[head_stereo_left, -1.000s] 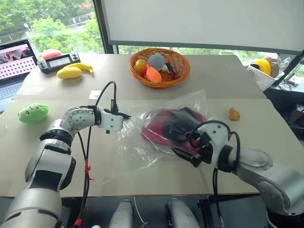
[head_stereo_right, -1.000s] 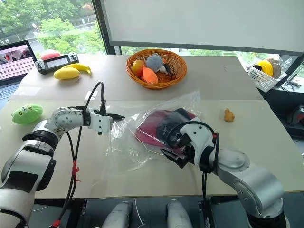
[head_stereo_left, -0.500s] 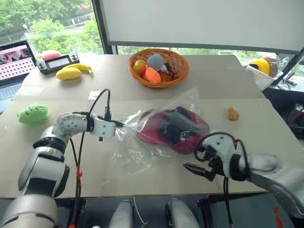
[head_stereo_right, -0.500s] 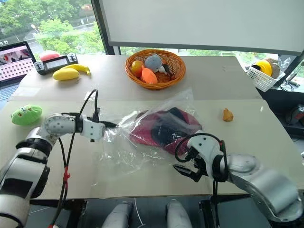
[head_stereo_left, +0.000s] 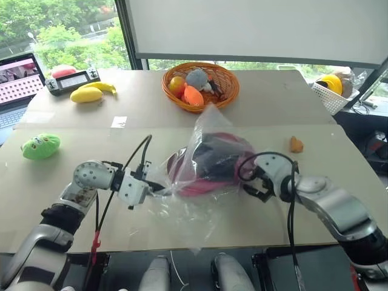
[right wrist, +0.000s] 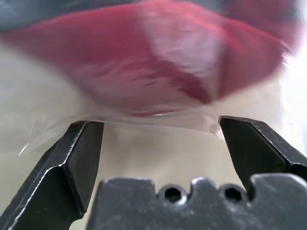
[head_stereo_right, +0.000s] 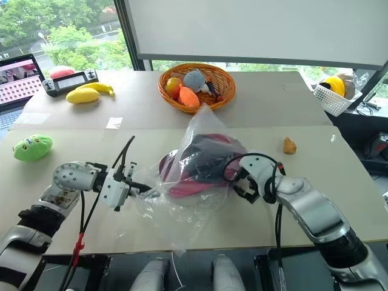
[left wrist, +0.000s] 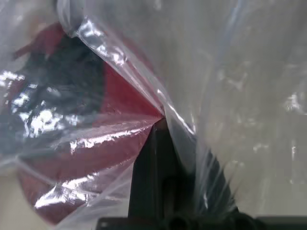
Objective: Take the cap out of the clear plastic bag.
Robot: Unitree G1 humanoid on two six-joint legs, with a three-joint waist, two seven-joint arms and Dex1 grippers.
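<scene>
The dark red cap [head_stereo_left: 203, 173] with its black lining lies inside the clear plastic bag [head_stereo_left: 206, 130] in the middle of the table. The bag is bunched and stands up in a peak over the cap. My left gripper [head_stereo_left: 157, 188] is shut on the clear plastic bag at its near left edge, the film pinched between its black fingers [left wrist: 156, 158]. My right gripper [head_stereo_left: 253, 183] is open, close against the bag at the cap's right side. In the right wrist view the red cap [right wrist: 158, 72] shows behind the film, just ahead of the spread fingers [right wrist: 79, 153].
At the back stands a wicker basket [head_stereo_left: 227, 91] of toy fruit. A green plush [head_stereo_left: 40, 146] lies far left, with yellow fruit [head_stereo_left: 88, 94], a controller [head_stereo_left: 73, 77] and a laptop [head_stereo_left: 21, 76] behind it. To the right are a small orange toy [head_stereo_left: 296, 144] and a white basket [head_stereo_left: 332, 97].
My left gripper has pulled back toward me with the bag's edge, bunching the bag into a peak. My right gripper swung from the table's front edge forward to the cap's right side.
</scene>
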